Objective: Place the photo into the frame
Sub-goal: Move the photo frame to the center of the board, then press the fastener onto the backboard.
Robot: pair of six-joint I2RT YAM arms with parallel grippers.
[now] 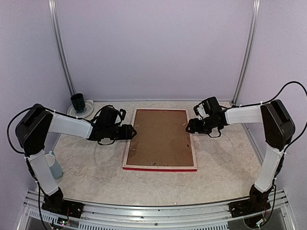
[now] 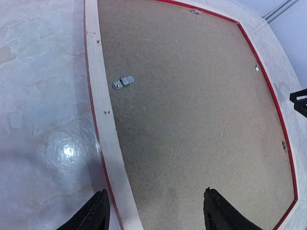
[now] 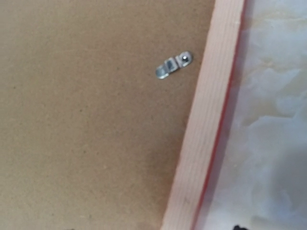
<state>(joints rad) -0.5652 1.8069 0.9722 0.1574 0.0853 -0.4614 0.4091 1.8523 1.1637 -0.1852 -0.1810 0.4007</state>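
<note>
A dark cup (image 1: 78, 101) stands on a white dish (image 1: 71, 111) in the far left corner. A pale cup (image 1: 54, 165) stands at the left edge of the table (image 1: 91, 165), just beside the left arm. Bare tabletop runs from there to the frame (image 1: 159, 167).

The left gripper (image 1: 130, 132) is at the frame's left rail, about halfway along it. Its fingers (image 2: 98, 211) are spread wide. One is over the table just outside the rail and the other over the board (image 1: 160, 136), with the rail between them. Whether they touch anything I cannot tell.

The frame lies flat and face down mid-table, its long sides running near to far. Its pale wood back is up and a thin red line shows along the outer edges. The brown board fills it, and a metal clip (image 2: 123, 82) lies on the board just inside the left rail. The photo shows in no view.

A wide strip of bare table lies between the frame's near edge and the arm bases.

The right gripper (image 1: 190, 126) hangs at the right rail, toward the far end, near another clip (image 3: 173, 64). Only a speck of it shows in its wrist view, so I cannot tell how its jaws stand. Bare table continues right of the frame to the wall.
</note>
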